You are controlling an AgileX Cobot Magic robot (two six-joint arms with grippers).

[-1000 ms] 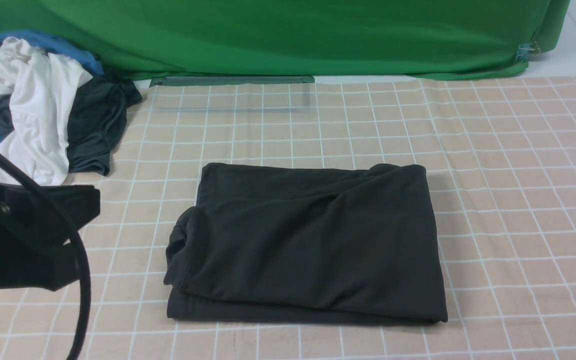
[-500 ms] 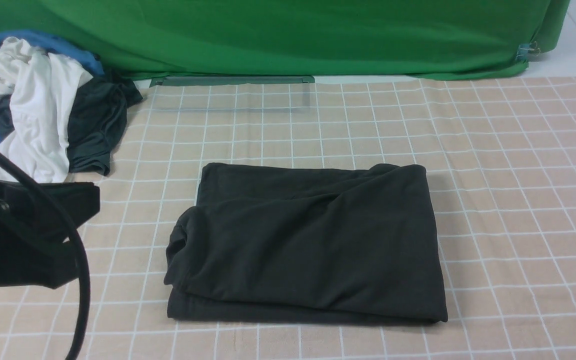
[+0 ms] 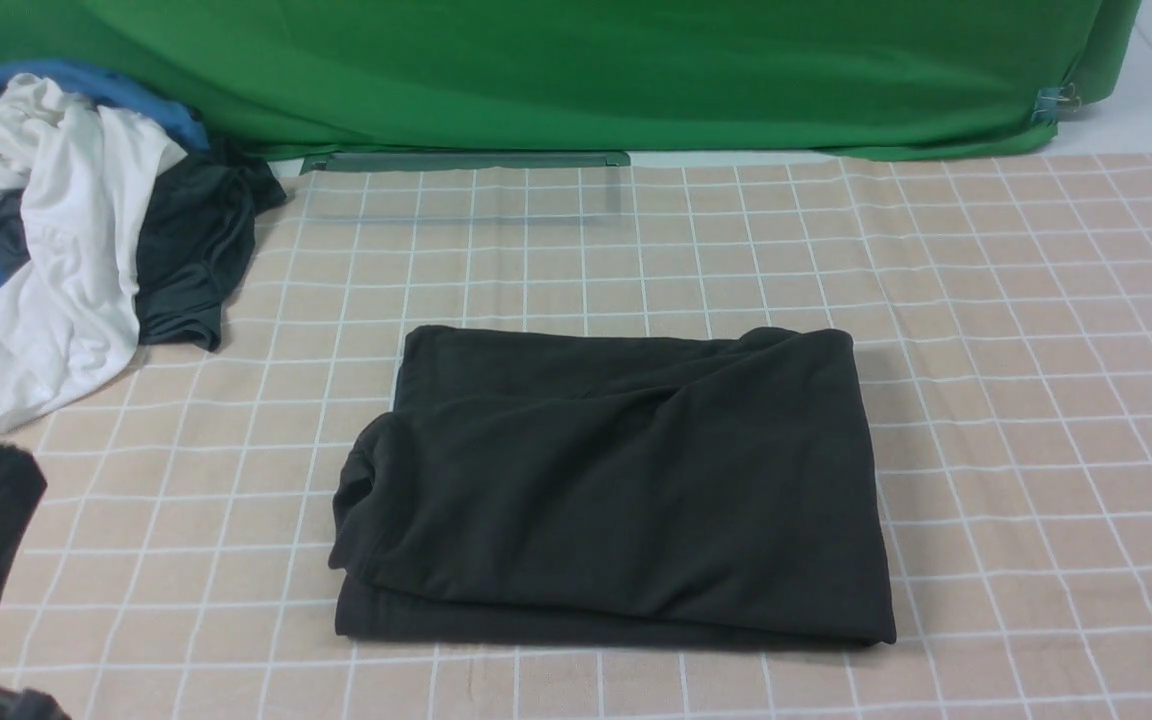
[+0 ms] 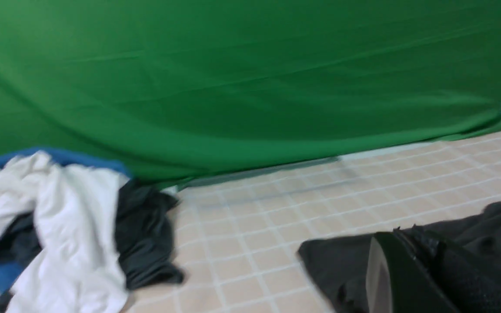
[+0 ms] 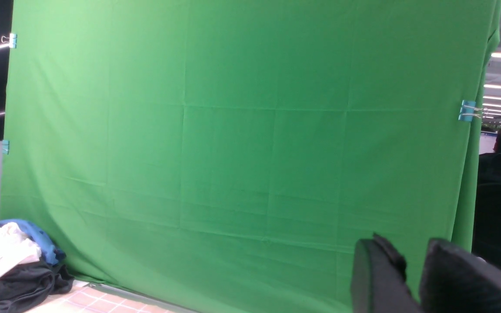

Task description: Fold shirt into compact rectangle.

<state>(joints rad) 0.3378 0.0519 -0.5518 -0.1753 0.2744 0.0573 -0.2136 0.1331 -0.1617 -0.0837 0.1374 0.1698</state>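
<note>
Green backdrop (image 3: 576, 70) behind, checked counter (image 3: 1036, 400) bare around the shirt (image 3: 616, 480). We see the shirt already roughly folded, its top layer askew, nothing gripping it; we judge the fold done bar tidying. Clothes pile (image 3: 76, 230) far from both jaws. Left jaws (image 4: 411, 278) together, well left of the shirt. Right jaws (image 5: 415, 274) slightly apart, empty, raised well clear.
</note>
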